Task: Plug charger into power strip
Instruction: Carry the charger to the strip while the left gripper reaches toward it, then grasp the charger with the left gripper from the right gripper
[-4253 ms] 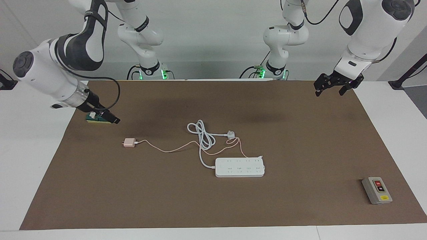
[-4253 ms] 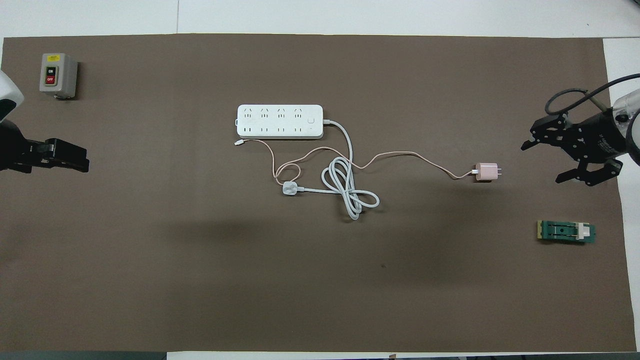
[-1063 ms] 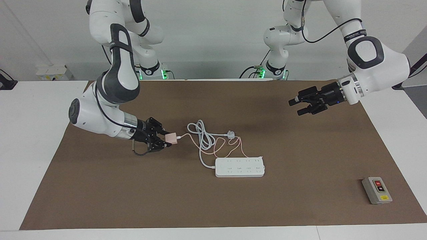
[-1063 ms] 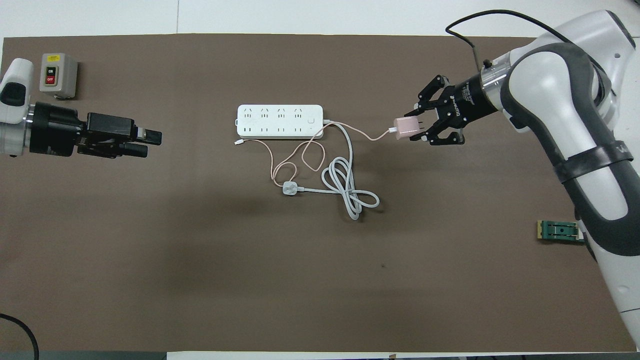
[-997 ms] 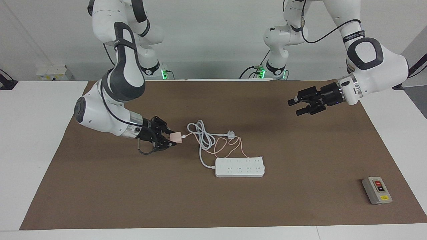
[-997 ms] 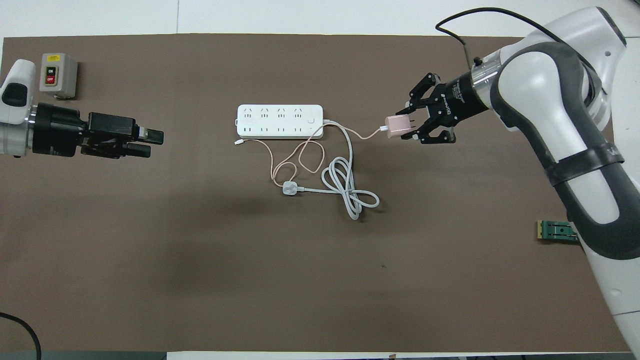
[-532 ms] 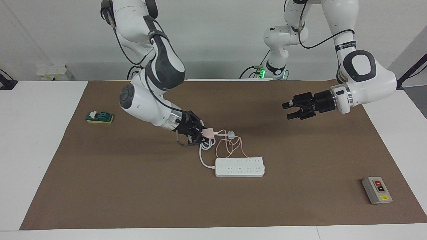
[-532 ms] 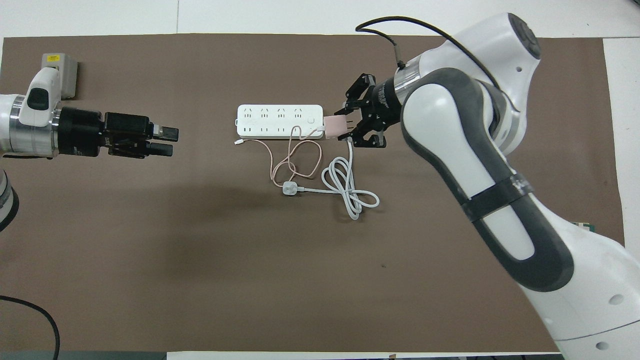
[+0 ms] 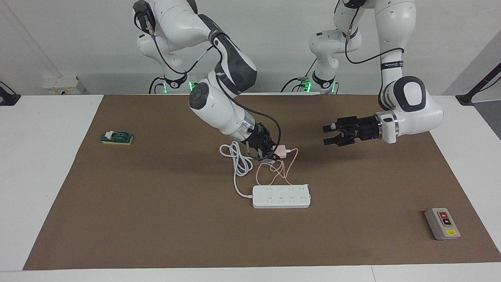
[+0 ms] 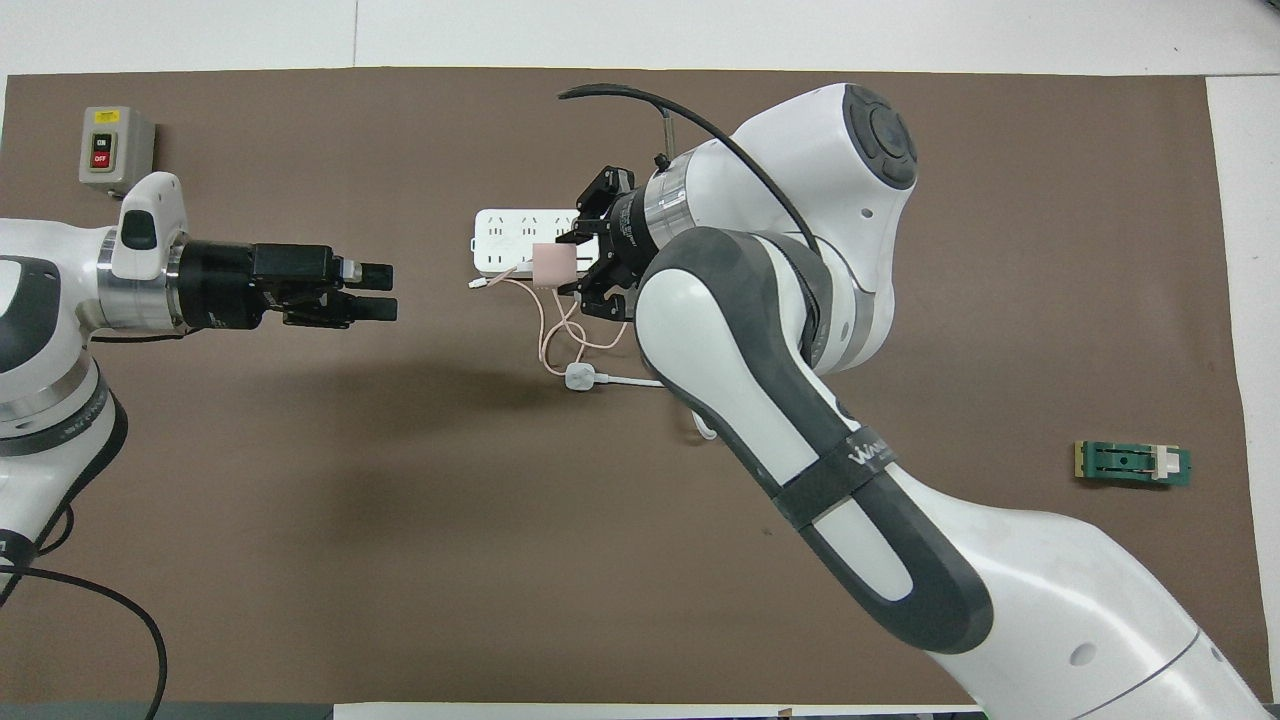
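- Switch board [image 9: 116, 137]: a small green part lying at the right arm's end of the mat [image 9: 117, 219], in plain view again now that the right arm is no longer covering it.
- Right gripper [image 9: 275, 153]: clamped on the charger [image 9: 280, 150]; over the last second it has been carrying the charger toward the left arm's end, and is now holding it in the air over the strip's near edge.
- Cable [image 9: 283, 166]: trailing from the charger in tighter loops than before, down to the mat beside the strip [image 9: 281, 196].
- Strip: lying unmoved at mid-mat, farther from the robots than the charger.
- Left gripper [image 9: 326, 134]: fingers apart and empty, advancing over bare mat toward the charger.
- Grey box [image 9: 442, 223]: staying in its corner.
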Available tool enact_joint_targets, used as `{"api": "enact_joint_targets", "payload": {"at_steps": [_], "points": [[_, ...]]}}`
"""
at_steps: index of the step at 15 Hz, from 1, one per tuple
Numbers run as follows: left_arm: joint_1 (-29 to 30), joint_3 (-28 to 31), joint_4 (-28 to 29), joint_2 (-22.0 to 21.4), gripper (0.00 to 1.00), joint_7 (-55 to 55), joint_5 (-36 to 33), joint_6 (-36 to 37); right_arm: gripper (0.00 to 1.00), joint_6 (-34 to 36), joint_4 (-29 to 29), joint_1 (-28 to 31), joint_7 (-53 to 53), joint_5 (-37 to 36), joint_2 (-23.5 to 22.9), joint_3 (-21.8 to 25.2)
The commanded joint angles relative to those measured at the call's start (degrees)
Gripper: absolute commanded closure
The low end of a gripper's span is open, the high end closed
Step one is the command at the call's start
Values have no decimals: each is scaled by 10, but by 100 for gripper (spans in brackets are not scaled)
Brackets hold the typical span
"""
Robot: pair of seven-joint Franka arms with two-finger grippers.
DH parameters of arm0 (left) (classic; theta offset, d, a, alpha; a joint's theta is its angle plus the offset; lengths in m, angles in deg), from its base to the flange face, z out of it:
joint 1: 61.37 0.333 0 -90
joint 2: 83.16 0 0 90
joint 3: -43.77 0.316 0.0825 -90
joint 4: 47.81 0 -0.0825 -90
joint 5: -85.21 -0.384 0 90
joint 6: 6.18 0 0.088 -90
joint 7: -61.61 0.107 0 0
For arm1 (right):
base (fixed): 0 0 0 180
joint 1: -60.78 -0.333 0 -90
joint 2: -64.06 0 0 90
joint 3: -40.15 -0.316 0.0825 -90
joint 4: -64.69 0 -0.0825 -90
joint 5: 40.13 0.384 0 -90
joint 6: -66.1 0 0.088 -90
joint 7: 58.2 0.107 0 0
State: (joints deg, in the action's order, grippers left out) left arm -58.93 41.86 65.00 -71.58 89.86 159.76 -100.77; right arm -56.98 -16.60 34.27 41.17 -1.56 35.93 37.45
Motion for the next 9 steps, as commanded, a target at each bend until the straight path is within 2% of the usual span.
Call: {"api": "enact_joint_targets", "payload": {"at_steps": [1,4,9], "points": [[-18,4,30,3,0,47,46,-5,100,-8,24,-16,24,5,-14,2],[-37,5,34,15,0,65,84,-16,100,-9,23,-27,35,3,-14,3],[-53,5,31,28,0,82,99,-32,100,-8,23,-30,38,4,-12,3]]}}
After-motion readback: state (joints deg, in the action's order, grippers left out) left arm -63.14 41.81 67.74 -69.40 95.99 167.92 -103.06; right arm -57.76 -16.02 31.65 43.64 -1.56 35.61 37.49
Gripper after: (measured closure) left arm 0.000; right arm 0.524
